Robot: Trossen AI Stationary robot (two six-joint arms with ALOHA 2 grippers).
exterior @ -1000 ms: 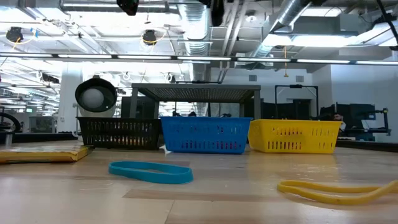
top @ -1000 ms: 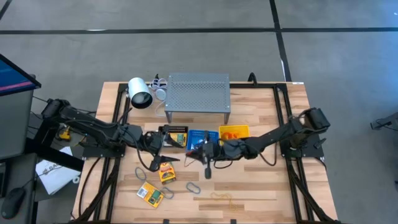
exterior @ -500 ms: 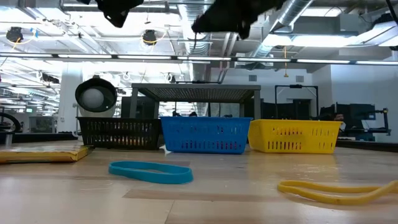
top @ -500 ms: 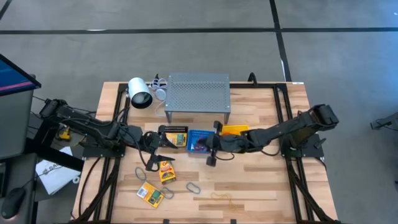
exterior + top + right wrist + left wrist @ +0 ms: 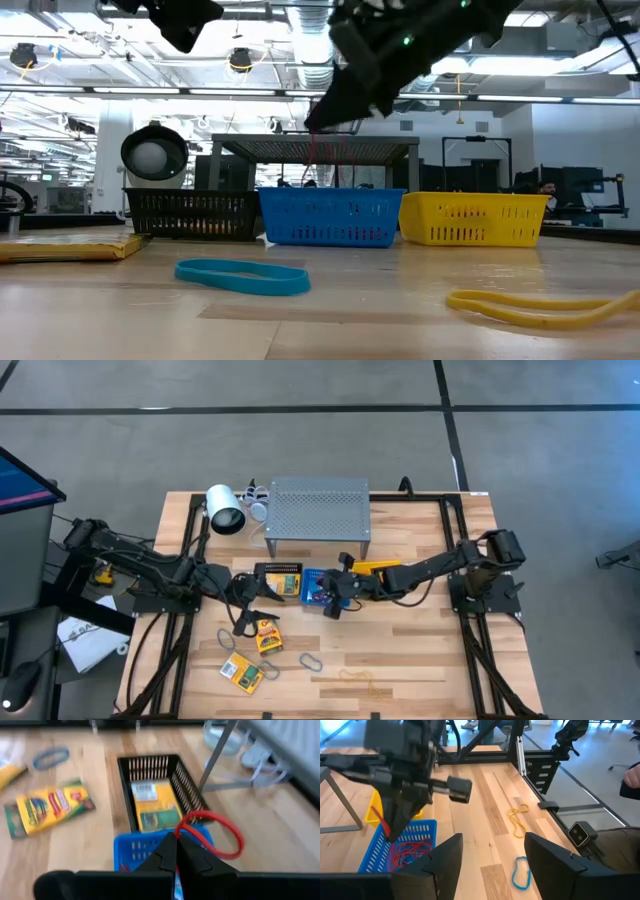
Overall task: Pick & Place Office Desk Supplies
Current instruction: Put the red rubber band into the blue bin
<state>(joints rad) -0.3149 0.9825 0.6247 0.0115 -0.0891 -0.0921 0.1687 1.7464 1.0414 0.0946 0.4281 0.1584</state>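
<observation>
1. Your right end effector [image 5: 176, 851] is pinching a red band [image 5: 212, 833] shut above the blue basket [image 5: 320, 586].
2. Your left end effector [image 5: 492, 855] is hanging wide, empty.
3. Crayon packs [image 5: 267, 635] and bands [image 5: 242, 276] are lying loose on the table [image 5: 420, 650].

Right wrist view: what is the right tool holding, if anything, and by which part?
The right tool pinches a red band loop at its lower edge, above the blue basket.

Red band loop [image 5: 212, 832] pinched above blue basket [image 5: 130, 851]; yellow-and-green crayon packs [image 5: 267, 637] flat on table
</observation>
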